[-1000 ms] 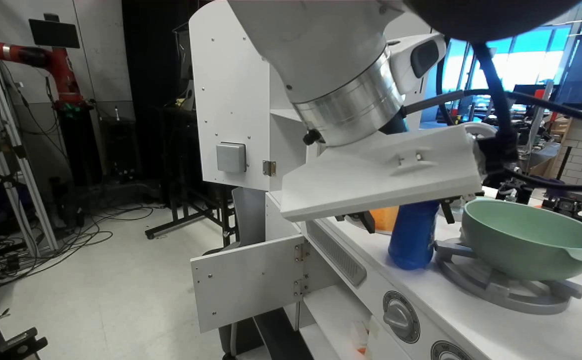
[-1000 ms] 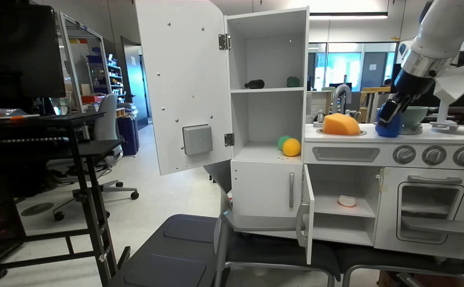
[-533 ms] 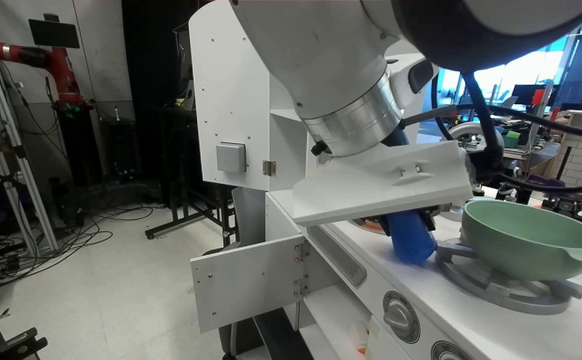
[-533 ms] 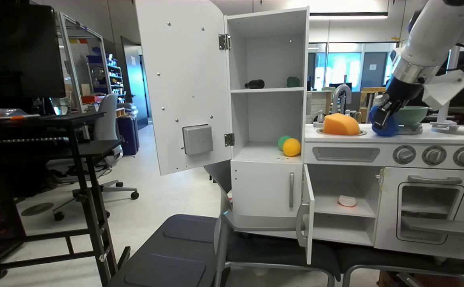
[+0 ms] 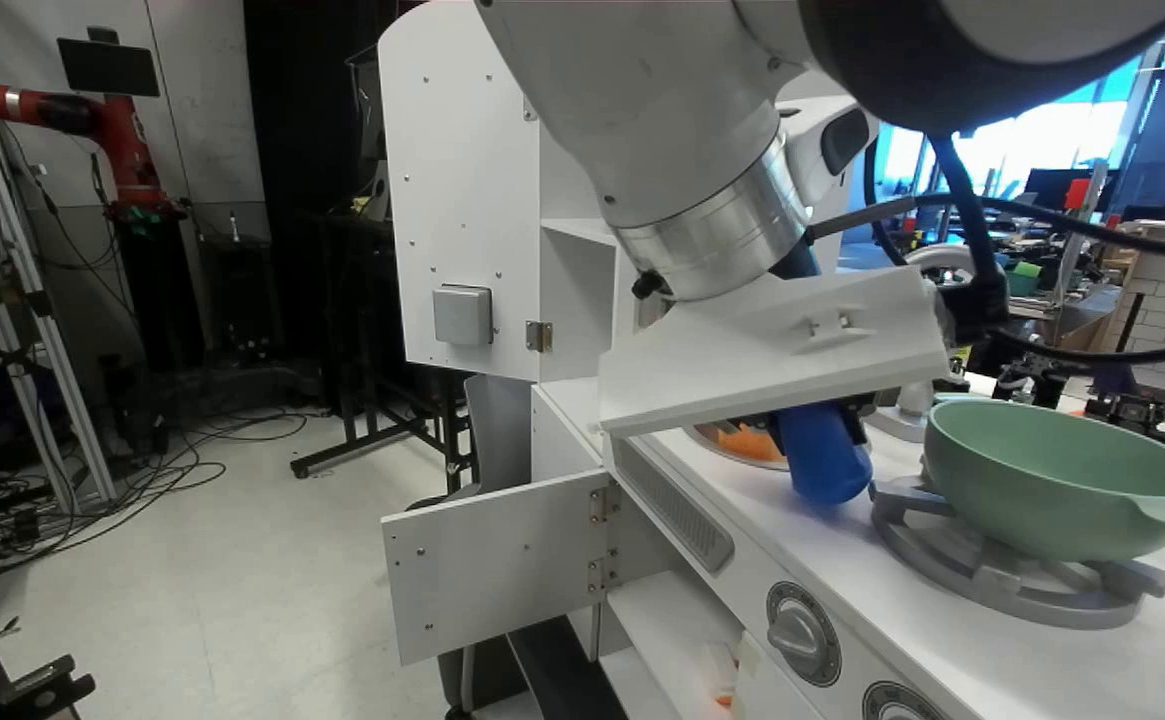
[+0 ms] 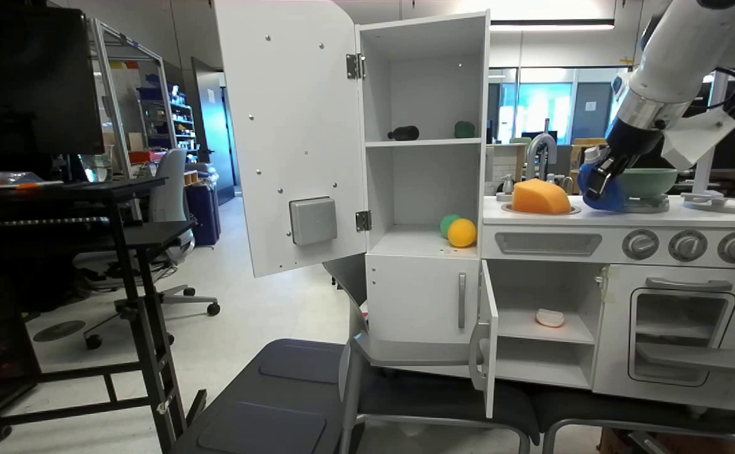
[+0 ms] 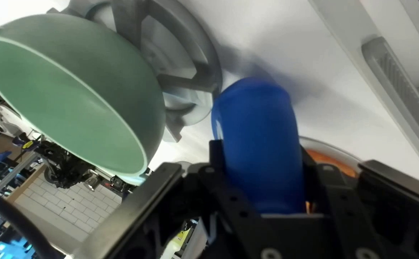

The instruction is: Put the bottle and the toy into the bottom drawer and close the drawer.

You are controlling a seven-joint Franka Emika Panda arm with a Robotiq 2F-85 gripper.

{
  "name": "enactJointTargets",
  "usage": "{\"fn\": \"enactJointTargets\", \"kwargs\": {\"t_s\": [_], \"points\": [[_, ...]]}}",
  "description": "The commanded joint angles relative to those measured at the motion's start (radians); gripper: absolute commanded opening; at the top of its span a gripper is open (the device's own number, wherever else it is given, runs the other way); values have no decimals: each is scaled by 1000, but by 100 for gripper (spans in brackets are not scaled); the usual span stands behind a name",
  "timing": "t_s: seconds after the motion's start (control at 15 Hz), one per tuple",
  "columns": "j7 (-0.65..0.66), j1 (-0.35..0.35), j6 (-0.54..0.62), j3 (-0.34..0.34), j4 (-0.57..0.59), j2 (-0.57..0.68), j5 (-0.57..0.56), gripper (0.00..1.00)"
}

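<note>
The blue bottle is clasped between both fingers of my gripper, which is shut on it. Its body leans in both exterior views, and its white cap sticks up behind the gripper. The base hangs at or just above the white counter; a gap is hard to judge. An orange wedge-shaped thing rests in the round sink; whether it is the toy I cannot tell. No sliding bottom drawer can be made out. Low in the play kitchen, a cupboard shows two levels behind its open hinged door.
Close beside the bottle, a green bowl stands on a grey burner. The grey faucet rises behind the sink. A tall cabinet door swings wide. Green and yellow balls lie on its lower shelf; a small white piece lies in the cupboard.
My gripper has shut on the bottle. The bottle has gone from upright to tilted and shifted toward the orange thing, with the arm moving along.
</note>
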Motion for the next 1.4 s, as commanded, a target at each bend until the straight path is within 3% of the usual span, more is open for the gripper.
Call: {"fn": "enactJointTargets", "kwargs": {"t_s": [0.0,0.4,0.6,0.73,0.8,0.93,1.07,1.13,1.2,1.33], "points": [[-43,-9,157,3,-44,-83,-57,21],[-146,15,106,38,-247,-253,-149,21],[-147,69,88,35,-350,-311,-198,21],[-109,150,84,8,-402,-325,-241,21],[-118,161,65,26,-434,-322,-245,21],[-76,253,88,-10,-452,-298,-277,21],[-61,303,89,-8,-471,-256,-290,21],[-18,361,109,-36,-455,-216,-302,21],[-11,368,102,-26,-447,-166,-289,21],[64,450,120,-71,-403,-57,-285,21]]}}
